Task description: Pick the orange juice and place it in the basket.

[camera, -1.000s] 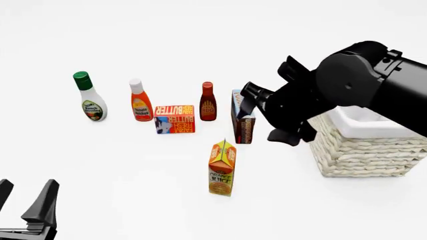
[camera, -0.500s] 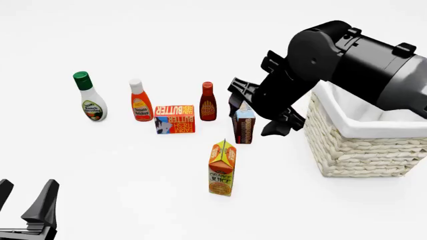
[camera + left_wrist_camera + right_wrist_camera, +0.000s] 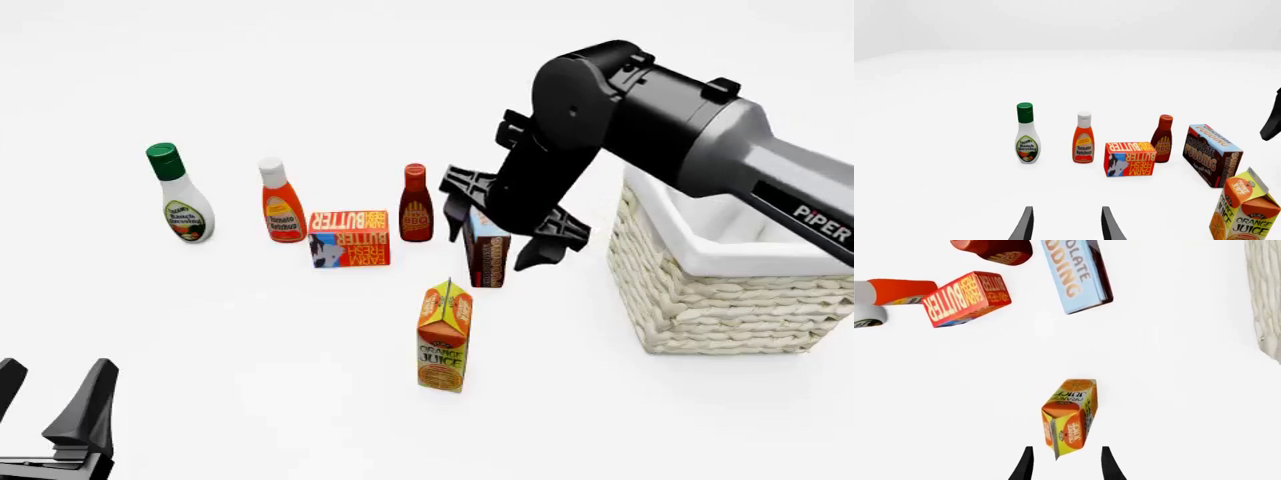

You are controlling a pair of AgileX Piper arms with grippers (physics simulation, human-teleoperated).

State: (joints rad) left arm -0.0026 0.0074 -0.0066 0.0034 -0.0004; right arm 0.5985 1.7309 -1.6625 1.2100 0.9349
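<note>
Front view: a white desk (image 3: 267, 400) carries seven items. The orange juice (image 3: 445, 336), a gable-top carton, stands upright toward the middle of the desk, nearer the arms' edge than the other groceries, touching none of them and untouched by either tool. The basket (image 3: 727, 300), woven wicker with a white cloth lining, sits toward the right edge, well apart from the carton.

Beyond the carton stands a row, left to right: a ranch dressing bottle (image 3: 178, 194) with a green cap, a ketchup bottle (image 3: 280, 202), a butter box (image 3: 348, 238), a BBQ sauce bottle (image 3: 415, 203) and a chocolate pudding box (image 3: 486, 250).

The right tool (image 3: 497, 232) hangs above the pudding box, between the sauce bottle and the basket, its fingers spread apart and grasping nothing. In the right wrist view the two fingertips (image 3: 1026, 465) lie apart, the orange juice (image 3: 1068, 418) in line with the gap between them and below, well apart from the pudding box (image 3: 1074, 275) and butter box (image 3: 966, 298).

The left tool (image 3: 54, 420) rests near the desk's near left corner, released, fingers parted and empty. Its wrist view shows the parted fingertips (image 3: 1025, 226) and, beyond, the row of groceries, with the orange juice (image 3: 1244, 210) at the frame's margin.
</note>
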